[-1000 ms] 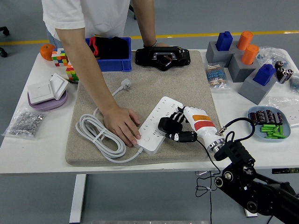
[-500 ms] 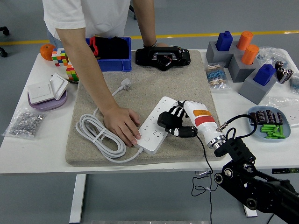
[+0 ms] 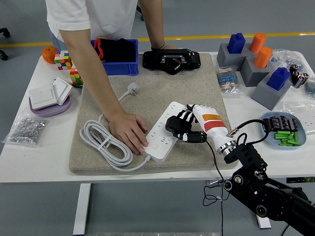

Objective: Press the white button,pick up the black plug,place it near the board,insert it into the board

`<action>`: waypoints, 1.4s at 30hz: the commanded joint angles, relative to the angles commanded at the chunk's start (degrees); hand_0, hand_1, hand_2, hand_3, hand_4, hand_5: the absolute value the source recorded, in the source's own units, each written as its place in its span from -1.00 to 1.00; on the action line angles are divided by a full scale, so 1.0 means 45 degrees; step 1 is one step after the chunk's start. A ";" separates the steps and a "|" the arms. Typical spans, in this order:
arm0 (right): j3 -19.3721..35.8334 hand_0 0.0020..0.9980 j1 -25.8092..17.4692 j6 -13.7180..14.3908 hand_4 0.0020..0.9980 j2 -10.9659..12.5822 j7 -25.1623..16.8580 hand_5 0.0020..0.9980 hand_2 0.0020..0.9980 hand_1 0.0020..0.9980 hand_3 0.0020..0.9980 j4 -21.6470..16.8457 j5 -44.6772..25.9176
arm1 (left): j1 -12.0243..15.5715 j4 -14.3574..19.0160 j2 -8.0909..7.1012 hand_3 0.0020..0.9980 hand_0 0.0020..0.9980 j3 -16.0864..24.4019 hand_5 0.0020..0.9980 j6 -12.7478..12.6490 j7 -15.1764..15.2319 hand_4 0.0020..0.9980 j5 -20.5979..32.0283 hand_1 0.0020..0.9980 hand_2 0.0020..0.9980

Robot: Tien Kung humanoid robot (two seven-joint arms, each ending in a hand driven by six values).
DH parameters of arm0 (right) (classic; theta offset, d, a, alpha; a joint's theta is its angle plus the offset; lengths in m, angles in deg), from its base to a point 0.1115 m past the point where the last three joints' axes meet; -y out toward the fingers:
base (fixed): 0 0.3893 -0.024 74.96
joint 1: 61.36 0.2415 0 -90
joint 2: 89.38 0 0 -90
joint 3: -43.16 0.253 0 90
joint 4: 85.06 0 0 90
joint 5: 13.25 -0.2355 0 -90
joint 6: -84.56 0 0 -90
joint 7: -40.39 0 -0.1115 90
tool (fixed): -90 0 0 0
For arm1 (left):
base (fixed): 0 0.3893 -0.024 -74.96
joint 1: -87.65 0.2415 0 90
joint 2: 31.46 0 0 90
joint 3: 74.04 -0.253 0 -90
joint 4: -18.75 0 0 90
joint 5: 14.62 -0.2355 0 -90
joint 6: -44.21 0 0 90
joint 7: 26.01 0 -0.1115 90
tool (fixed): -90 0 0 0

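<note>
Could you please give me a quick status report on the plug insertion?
Right hand shut on black plug, at the white power strip. Left hand out of view. Person's hand rests on the strip's near end.

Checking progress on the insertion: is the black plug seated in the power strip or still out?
Cannot tell: the right hand grips the black plug over the white power strip, hiding its prongs.

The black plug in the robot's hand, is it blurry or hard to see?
Head view: the black plug is sharp, no blur, though dark against the right hand gripping it; even light, soft shadows on the mat; the white power strip shows no glare.
</note>
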 joint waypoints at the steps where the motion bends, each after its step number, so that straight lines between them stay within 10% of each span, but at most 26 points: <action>1: 0.0038 -0.35 0.0035 0.0005 0.82 -0.0014 0.0000 -1.00 -0.28 -0.33 -0.08 -0.0002 0.0014 | 0.0001 0.0000 -0.0002 0.36 0.41 0.0014 -0.48 -0.0003 -0.0007 0.33 -0.0023 0.33 0.17; 20: 0.0550 -0.34 0.0669 -0.0177 0.81 -0.0313 0.0186 -1.00 -0.28 -0.32 -0.07 0.1590 0.0156 | 0.0009 0.0000 0.0030 0.36 0.42 -0.0031 -0.48 -0.0001 -0.0033 0.33 -0.0057 0.33 0.17; 42: 0.0331 -0.32 0.0564 -0.0237 0.79 -0.0279 0.0319 -1.00 -0.28 -0.31 -0.06 0.1320 0.0112 | -0.0015 0.0000 0.0095 0.36 0.41 0.0066 -0.48 -0.0002 -0.0001 0.33 -0.0052 0.33 0.17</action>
